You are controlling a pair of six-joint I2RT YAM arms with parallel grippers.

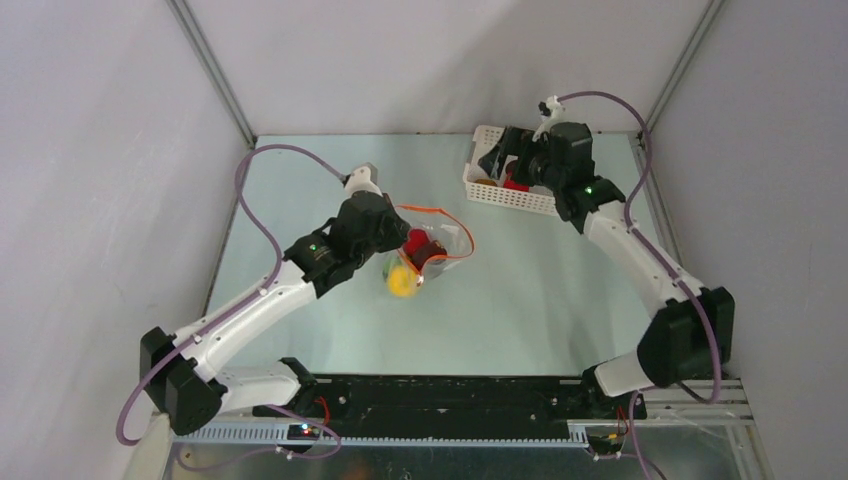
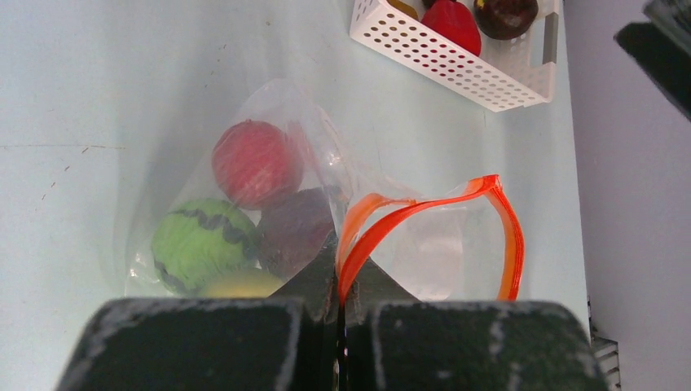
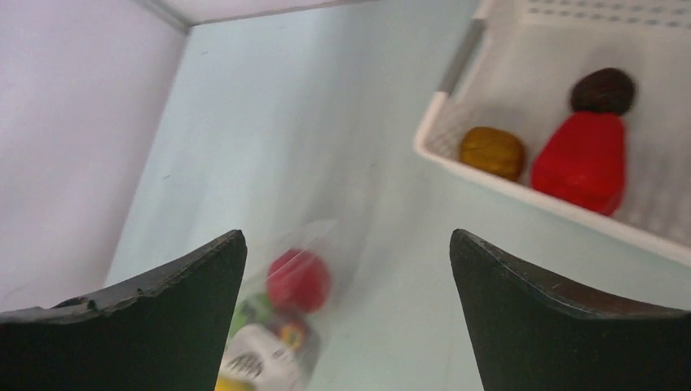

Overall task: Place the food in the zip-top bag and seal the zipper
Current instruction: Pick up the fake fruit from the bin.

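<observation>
While the left fingers [image 2: 204,342] are clamping shut on one end of the orange-red zipper [image 2: 509,236], the right fingers [image 3: 147,326] are hanging spread wide and empty above the white basket [image 2: 440,57], which is sitting toward one o'clock on the bench [image 1: 540,300]. The zip-top bag [image 2: 285,102] is lying left of the bench's middle, toward nine o'clock, its mouth gaping as the zipper is bowing into an open loop. Inside it, a red ball [image 2: 255,163], a green ball [image 2: 200,244] with a dark wavy stripe, a maroon ball [image 2: 297,228] and a yellow ball [image 2: 240,283] are crowding against the closed end. Seen from above, the bag's long axis is running roughly from seven o'clock, where the balls are bunching, to one o'clock, where the mouth is facing the basket. The basket is holding a red piece [image 3: 583,163], a dark brown piece [image 3: 603,90] and a tan piece [image 3: 491,152].
</observation>
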